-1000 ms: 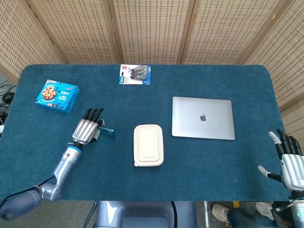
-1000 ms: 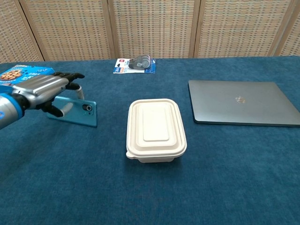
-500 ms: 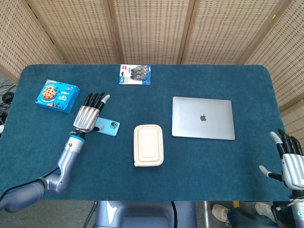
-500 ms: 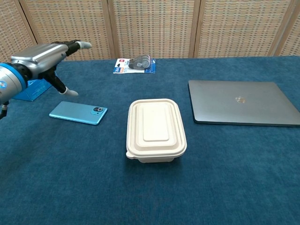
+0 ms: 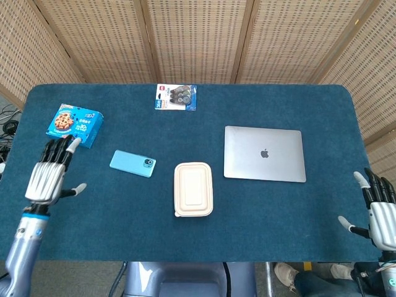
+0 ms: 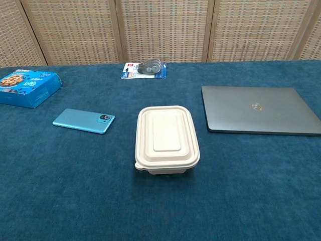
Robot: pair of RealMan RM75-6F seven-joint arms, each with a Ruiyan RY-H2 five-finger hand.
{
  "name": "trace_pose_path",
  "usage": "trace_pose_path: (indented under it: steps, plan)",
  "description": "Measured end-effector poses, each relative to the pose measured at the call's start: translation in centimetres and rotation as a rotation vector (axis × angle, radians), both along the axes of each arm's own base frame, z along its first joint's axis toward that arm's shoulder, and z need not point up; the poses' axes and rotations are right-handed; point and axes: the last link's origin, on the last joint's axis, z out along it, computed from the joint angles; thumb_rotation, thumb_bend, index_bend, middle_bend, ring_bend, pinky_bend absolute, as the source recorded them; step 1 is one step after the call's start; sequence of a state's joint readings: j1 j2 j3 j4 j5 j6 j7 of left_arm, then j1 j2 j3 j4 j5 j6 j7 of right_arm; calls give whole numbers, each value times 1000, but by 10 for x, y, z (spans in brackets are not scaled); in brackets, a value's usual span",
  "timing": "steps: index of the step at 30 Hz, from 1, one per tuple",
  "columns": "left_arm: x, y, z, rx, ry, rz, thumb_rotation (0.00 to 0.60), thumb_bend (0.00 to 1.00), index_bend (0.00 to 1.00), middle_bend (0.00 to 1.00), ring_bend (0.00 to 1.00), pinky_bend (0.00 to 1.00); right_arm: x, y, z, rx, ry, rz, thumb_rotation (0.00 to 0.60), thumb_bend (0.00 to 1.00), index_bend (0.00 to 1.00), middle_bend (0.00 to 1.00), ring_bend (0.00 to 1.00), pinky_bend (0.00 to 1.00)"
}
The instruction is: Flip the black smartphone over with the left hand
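Head view: the smartphone [image 5: 132, 163] lies flat on the blue counter [image 5: 247, 223], its teal back and camera lens facing up, with no hand touching it. It sits at about nine o'clock from the white lidded food box [image 5: 193, 189], near it but apart, and at about four o'clock from the cookie box [image 5: 74, 124]. The left hand [image 5: 49, 176] hovers well off at the phone's eight o'clock, by the counter's near-left edge, fingers [image 5: 59, 151] spread and holding nothing. The right hand [image 5: 378, 209] hangs past the near-right corner, its fingers likewise spread and empty. A closed silver laptop [image 5: 265, 153] rests at three o'clock from the food box, and a small blister pack [image 5: 176, 97] lies at the far edge, at roughly one o'clock from the phone. The chest view shows the phone [image 6: 84, 120] lying level on the cloth, with neither hand in sight.

With its back showing, the phone appears turned over, so the risk now is mostly of undoing that. If another flip were attempted, the thin body lying flush on the soft cloth would give fingertips little edge to catch; they could skid it toward the food box or snag the fabric. A low sweep of the left hand across the counter could also clip the cookie box or nudge the phone askew.
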State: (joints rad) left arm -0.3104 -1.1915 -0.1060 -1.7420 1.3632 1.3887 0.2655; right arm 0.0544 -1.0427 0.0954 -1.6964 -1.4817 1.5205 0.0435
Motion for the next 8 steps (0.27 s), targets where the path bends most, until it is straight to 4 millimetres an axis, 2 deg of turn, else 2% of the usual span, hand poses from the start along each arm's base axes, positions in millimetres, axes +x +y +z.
trace_pose_path:
  steps: [4, 8]
  plan:
    - [-15, -34, 6, -4, -3, 10, 600, 0, 0, 0, 0, 0, 2, 1, -2, 1, 7, 8, 600, 0, 0, 0, 0, 0]
    - [-25, -52, 13, 12, -17, -1, 600, 0, 0, 0, 0, 0, 4, 3, 0, -11, 10, 15, 600, 0, 0, 0, 0, 0]
